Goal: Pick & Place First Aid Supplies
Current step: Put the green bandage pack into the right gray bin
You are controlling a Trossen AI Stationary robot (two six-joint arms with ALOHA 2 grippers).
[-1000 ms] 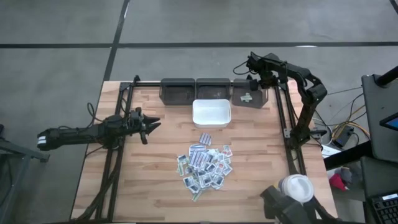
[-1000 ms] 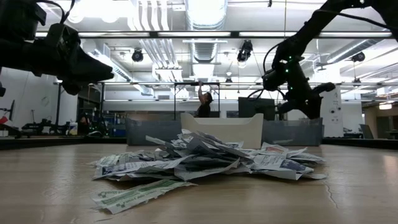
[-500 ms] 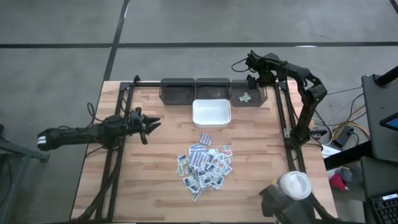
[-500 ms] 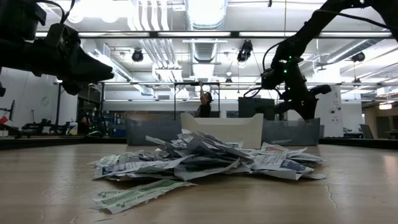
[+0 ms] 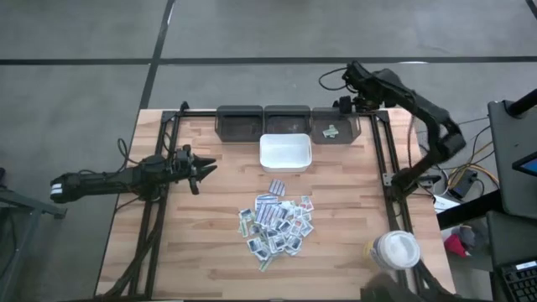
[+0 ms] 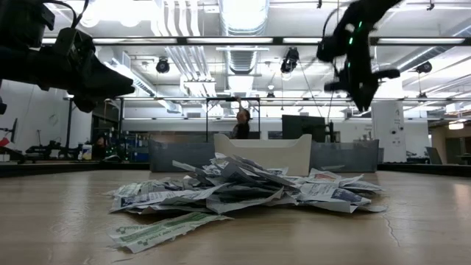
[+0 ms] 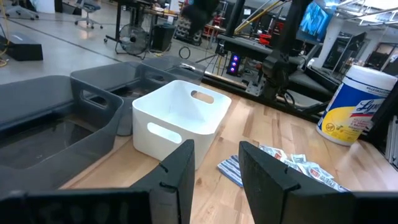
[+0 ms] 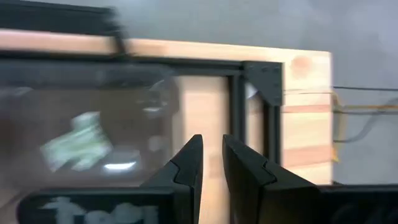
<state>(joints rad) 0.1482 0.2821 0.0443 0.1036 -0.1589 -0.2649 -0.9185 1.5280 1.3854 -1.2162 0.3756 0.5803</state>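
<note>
Wooden counter (image 5: 210, 218) holds piled packets (image 5: 277, 222); right hand (image 5: 351, 77), empty, fingers slightly apart, should move over them, then descend squarely onto one.

wooden table (image 5: 210, 226), seemingly glossy plastic tray (image 5: 285, 153)

Three dark grey bins (image 5: 288, 122) stand in a row along the far edge of the surface (image 5: 210, 239), and one white tray (image 5: 285, 153) sits just in front of them. Greenish packets lie in the right-hand bin. The heap of first aid packets (image 5: 277, 222) holds roughly two dozen, overlapping too much for an exact count. One white-lidded wipes jar (image 5: 396, 251) stands at the near right corner. Two arms carry one tool each: left tool (image 5: 204, 169), right tool (image 5: 343, 104).
</note>
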